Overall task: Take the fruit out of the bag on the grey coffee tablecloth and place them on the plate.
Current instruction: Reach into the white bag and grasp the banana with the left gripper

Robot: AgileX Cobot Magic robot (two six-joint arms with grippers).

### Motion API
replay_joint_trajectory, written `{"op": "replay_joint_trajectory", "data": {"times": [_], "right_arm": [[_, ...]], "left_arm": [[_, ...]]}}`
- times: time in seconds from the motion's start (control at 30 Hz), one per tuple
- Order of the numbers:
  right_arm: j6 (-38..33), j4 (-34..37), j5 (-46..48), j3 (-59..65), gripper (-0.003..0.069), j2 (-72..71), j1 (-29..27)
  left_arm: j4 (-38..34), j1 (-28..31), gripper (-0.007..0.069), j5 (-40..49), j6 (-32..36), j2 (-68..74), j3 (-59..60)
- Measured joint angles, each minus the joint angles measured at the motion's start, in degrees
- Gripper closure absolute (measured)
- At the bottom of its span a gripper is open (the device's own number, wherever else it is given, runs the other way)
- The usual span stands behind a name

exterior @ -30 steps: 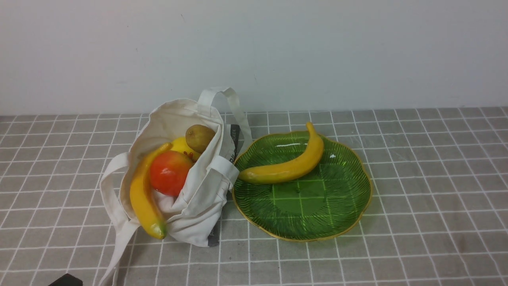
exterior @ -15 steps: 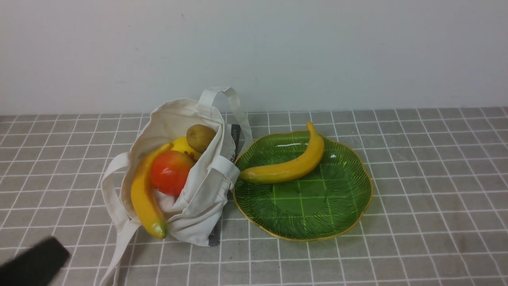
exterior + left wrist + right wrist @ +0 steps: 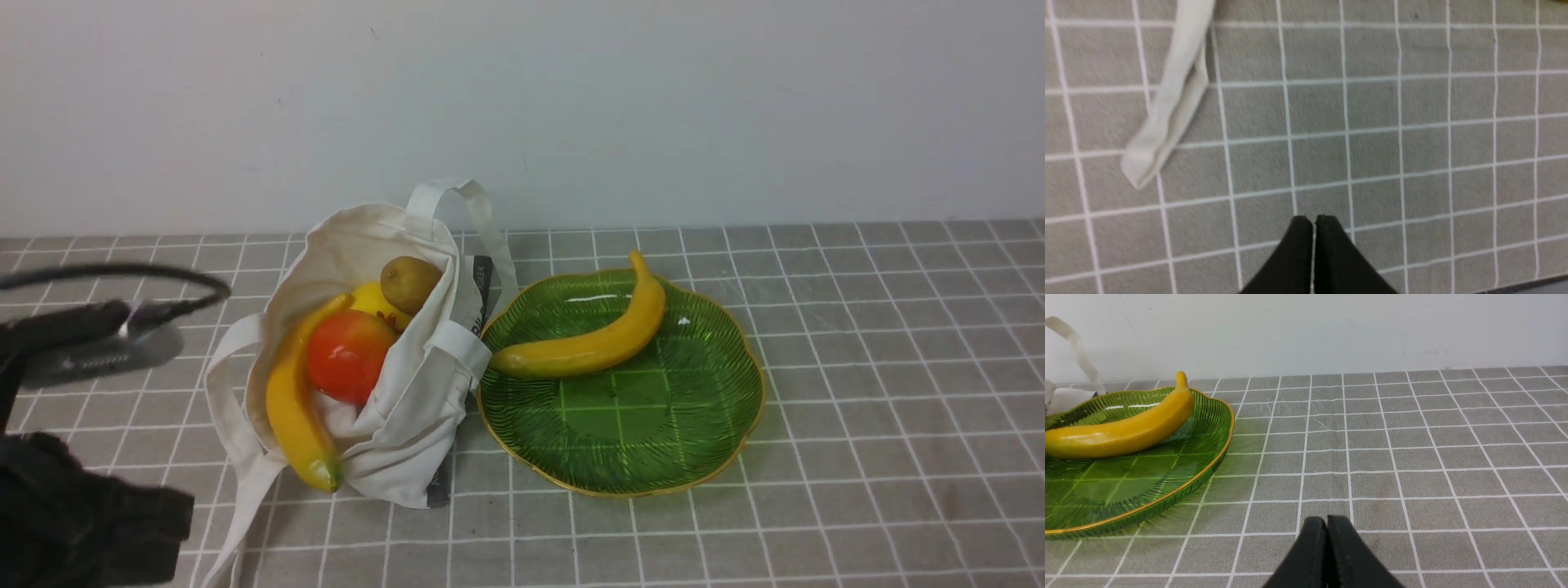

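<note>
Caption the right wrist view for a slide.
Shut right gripper above grey grid tablecloth; yellow banana lies on green glass plate.

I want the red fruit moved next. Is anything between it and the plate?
Yes: the bag's cloth side stands between the red fruit and the plate, so it probably needs lifting over. A banana lies on the plate's far half.

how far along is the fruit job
Done: one banana lies on the plate. In hand: nothing; the left claw and right claw are both shut and empty over the cloth. Left: the second banana, red fruit, lemon and kiwi sit in the bag.
</note>
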Motion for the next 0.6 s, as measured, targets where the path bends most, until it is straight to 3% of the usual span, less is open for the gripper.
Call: {"op": "replay_joint_trajectory", "data": {"times": [0.2,0.3,0.33,0.47,0.6], "right_arm": [[0.0,0.0,0.0,0.0,0.0673,0.0,0.0],[0.0,0.0,0.0,0.0,0.0673,0.0,0.0],[0.0,0.0,0.0,0.0,0.0673,0.0,0.0],[0.0,0.0,0.0,0.0,0.0673,0.0,0.0],[0.0,0.0,0.0,0.0,0.0673,0.0,0.0]], "left_arm": [[-1.1,0.0,0.0533,-5.6,-0.1,11.3,-5.7],[-4.5,0.0,0.0385,-10.4,-0.1,18.0,-6.4],[-4.7,0.0,0.0377,-10.6,0.0,18.4,-6.4],[-7.4,0.0,0.0214,-15.3,0.8,24.5,-6.6],[-7.5,0.0,0.0137,-19.2,2.8,28.8,-6.9]]}}
